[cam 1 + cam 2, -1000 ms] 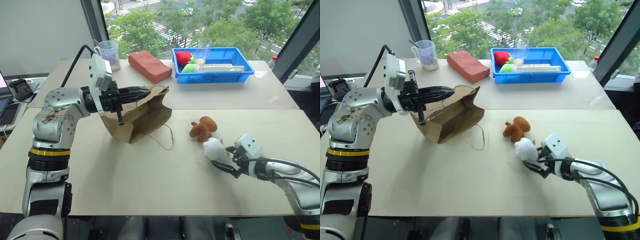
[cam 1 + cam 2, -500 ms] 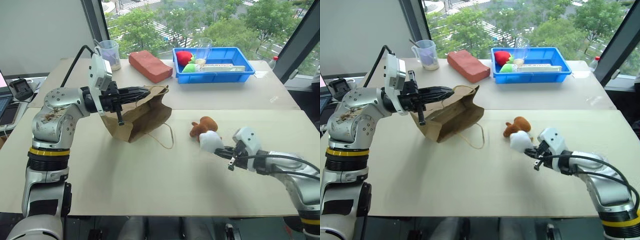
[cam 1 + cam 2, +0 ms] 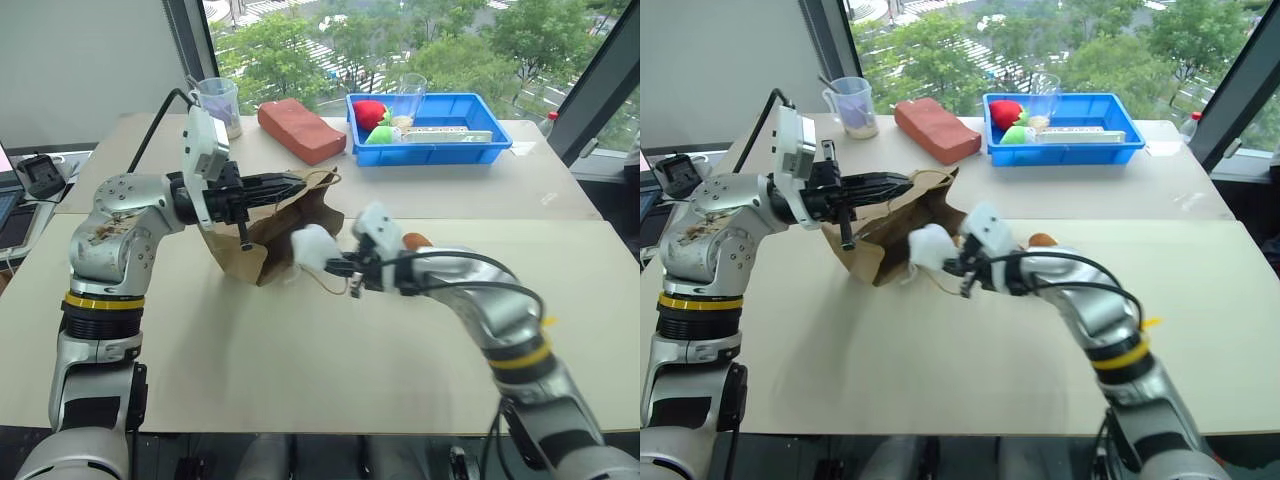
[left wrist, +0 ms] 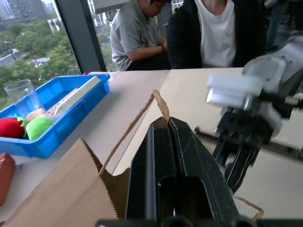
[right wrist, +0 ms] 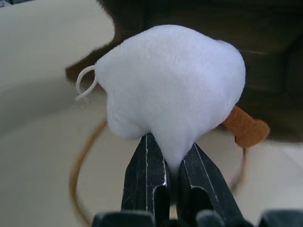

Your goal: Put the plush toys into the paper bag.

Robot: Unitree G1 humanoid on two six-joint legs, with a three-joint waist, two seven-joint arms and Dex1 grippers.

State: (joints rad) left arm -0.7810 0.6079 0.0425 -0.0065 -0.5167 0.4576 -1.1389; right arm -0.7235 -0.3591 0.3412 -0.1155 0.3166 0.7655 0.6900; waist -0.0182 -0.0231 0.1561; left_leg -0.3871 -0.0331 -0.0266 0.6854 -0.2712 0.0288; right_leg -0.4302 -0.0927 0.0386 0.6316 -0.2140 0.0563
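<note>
Your right pincer (image 3: 338, 266) has pinched the white toy (image 3: 311, 246), lifted it off the table (image 3: 200, 370) and swung it to the bag (image 3: 290, 222) mouth; left pincer (image 3: 296, 183) clamps the bag handle. Brown toy (image 3: 415, 240) still waits on the table

paper bag (image 3: 285, 235): on the near bench (image 3: 250, 370), left of centre, its handle pinched in the left pincer (image 3: 300, 182)
white plush toy (image 3: 312, 247): clamped in the right pincer (image 3: 335, 265), just before the paper bag
brown plush toy (image 3: 415, 240): on the near bench, behind the right arm
bin (image 3: 430, 128): on the far bench, right of the block (image 3: 299, 131)
cup (image 3: 218, 107): left of the block
</note>
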